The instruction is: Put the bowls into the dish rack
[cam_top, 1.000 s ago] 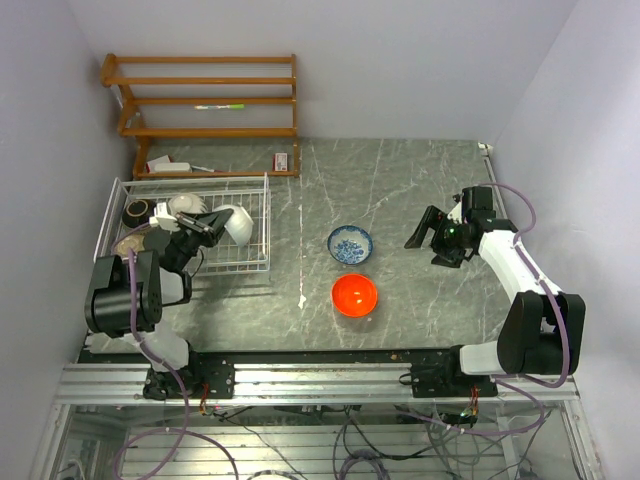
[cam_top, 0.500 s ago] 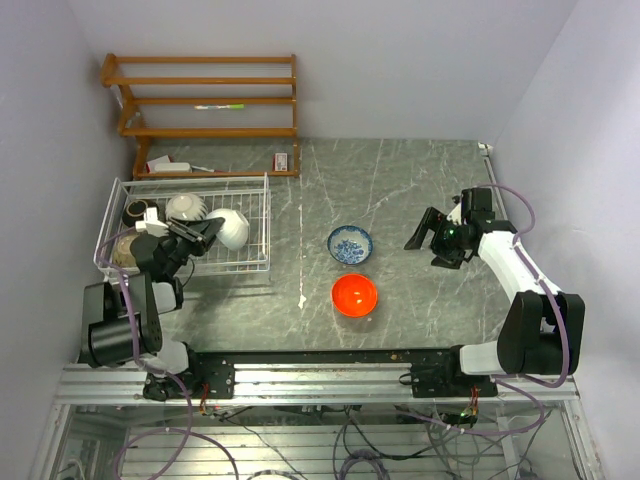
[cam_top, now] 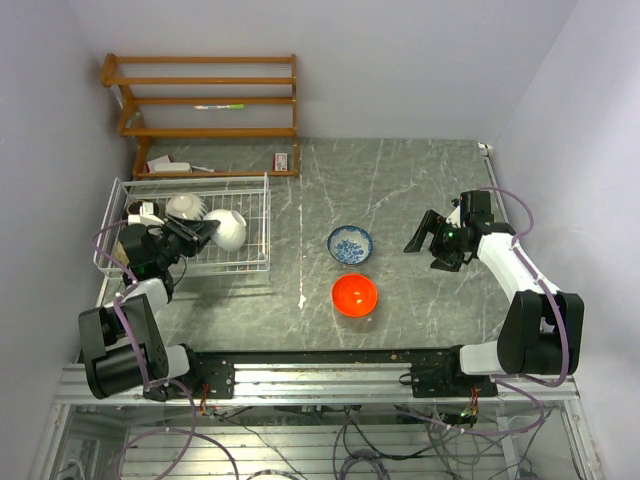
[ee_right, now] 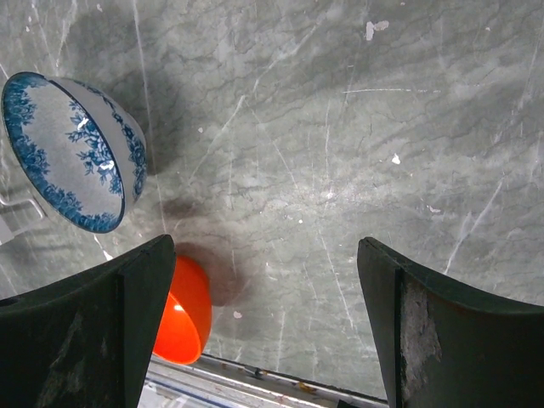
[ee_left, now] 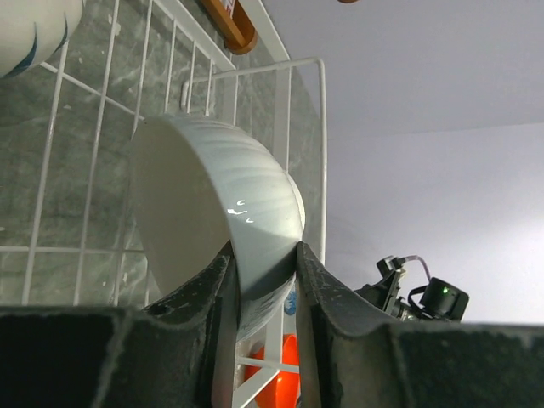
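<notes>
Left arm (cam_top: 148, 290) drawn back leftward since a second ago | left pincer (ee_left: 262, 255) narrow, fingers (ee_left: 200, 306) flanking white bowl (ee_left: 212, 195) rim, grip unclear | bowl on edge inside dish rack (cam_top: 250, 200) | right pincer (ee_right: 263, 255) wide above counter (ee_right: 340, 127)

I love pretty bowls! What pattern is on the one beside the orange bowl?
That bowl has blue flowers on white; right wrist view shows it best.

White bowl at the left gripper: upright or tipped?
Tipped. The white bowl stands on its side inside the dish rack, mouth facing sideways, its lower edge between the fingers of the left gripper.
</notes>
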`<state>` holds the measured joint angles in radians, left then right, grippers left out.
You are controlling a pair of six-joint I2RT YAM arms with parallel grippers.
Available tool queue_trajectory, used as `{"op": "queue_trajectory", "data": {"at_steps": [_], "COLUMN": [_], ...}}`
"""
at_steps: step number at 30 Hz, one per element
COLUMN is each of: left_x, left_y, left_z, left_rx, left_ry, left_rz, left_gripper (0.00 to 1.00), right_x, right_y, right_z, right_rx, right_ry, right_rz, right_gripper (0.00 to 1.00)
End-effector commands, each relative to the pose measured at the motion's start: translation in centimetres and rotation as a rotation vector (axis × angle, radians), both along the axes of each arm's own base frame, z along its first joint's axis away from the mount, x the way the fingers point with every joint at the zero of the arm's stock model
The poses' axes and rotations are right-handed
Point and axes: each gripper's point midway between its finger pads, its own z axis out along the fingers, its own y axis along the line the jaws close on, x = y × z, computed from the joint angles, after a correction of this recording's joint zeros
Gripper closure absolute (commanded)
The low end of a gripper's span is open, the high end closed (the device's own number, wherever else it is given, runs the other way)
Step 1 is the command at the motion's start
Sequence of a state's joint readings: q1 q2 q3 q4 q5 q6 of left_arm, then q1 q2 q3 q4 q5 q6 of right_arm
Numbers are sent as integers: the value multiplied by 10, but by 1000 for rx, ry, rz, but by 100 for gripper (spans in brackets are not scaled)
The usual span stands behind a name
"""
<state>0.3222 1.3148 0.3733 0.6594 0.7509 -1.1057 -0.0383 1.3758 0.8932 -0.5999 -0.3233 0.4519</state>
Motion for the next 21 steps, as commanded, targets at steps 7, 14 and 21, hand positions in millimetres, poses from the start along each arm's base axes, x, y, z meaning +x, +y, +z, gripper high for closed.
{"op": "queue_trajectory", "data": {"at_steps": [7, 14, 21], "left_x": [-39, -44, -47], "left_y": [14, 20, 28], "left_z": [-72, -70, -70], "left_rx": [112, 138, 192], "left_ry": [323, 332, 354], "left_rz": [-4, -2, 1], "left_gripper": [53, 51, 51], "right_x": [-1, -2, -3], "right_y": [0, 1, 1], "right_z": [-4, -5, -5], "right_rx": [-1, 4, 2], "right_ry": [-13, -16, -17], "right_rz": [10, 11, 13], "right_gripper": [12, 12, 12]}}
